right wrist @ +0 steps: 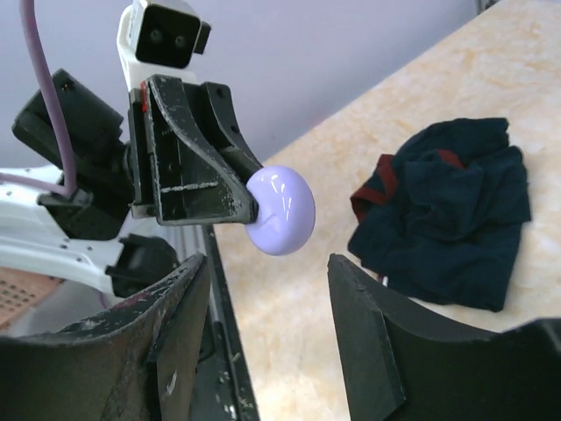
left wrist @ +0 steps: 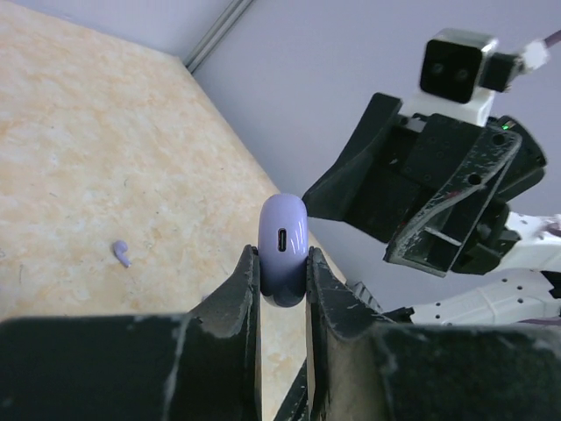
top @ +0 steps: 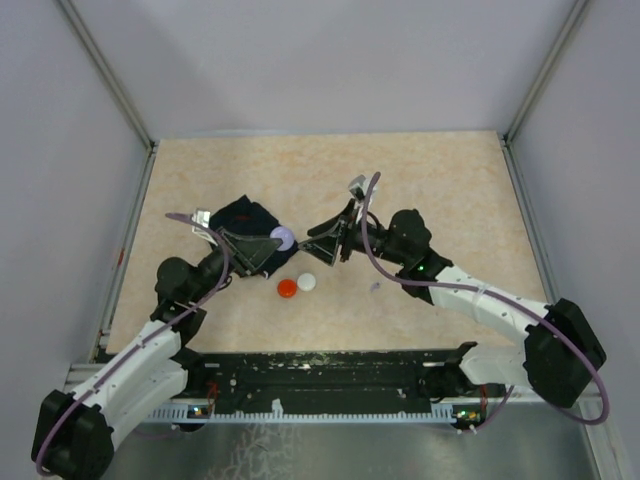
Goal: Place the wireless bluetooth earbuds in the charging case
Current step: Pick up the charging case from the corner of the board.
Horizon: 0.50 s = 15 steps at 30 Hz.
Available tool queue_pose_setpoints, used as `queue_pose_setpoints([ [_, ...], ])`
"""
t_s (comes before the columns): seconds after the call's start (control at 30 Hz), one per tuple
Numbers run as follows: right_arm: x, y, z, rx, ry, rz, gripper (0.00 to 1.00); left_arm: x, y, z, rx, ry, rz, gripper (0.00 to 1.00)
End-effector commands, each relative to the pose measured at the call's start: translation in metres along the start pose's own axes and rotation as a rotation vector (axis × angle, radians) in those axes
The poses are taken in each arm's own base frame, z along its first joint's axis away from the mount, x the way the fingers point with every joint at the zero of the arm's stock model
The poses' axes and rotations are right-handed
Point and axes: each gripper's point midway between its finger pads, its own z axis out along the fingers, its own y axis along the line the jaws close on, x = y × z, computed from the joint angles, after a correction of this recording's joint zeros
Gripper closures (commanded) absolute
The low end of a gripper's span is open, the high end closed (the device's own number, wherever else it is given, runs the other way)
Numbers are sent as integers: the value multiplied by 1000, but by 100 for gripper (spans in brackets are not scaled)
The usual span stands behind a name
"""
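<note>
Two robot arms reach in from the near edge of a beige counter (top: 430,180), seen from overhead.

Nearest the arm bases, near the middle of the counter, a red disc (top: 287,289) and a white disc (top: 306,282) lie side by side. To their right, close to the right forearm, one tiny lavender earbud (top: 376,288) lies loose on the counter. Part of another earbud can be made out.

Just beyond the discs, the two pincers face each other tip to tip. The left pincer (top: 272,241) is clamped on the lavender charging case (left wrist: 283,250), gripping it across its narrow thickness. The case looks lifted clear of the counter. Its charging port faces back toward the left wrist, its rounded body sticks out past the fingertips toward the right, and no open lid shows.

The right pincer (right wrist: 267,316) is open and empty. The case lies straight ahead of it, in line with the gap between its jaws and just short of them, not touching.

The first earbud lies to the near right of both pincers, on the right arm's side. That arm therefore seems better placed to fetch it while the left arm holds the case.

Farthest away, behind the left pincer, sits a crumpled dark navy cloth (top: 245,214).
</note>
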Motion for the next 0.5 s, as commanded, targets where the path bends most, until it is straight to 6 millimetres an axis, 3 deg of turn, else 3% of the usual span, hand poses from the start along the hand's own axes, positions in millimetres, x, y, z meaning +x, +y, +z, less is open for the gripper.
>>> queue_pose_setpoints([
  [0.0,-29,15,4,-72,-160,119,44,-19,-20,0,78,-107,-34,100],
  [0.47,-30,29,10,-206,-211,240,51,-18,-45,7,157,-151,-64,100],
])
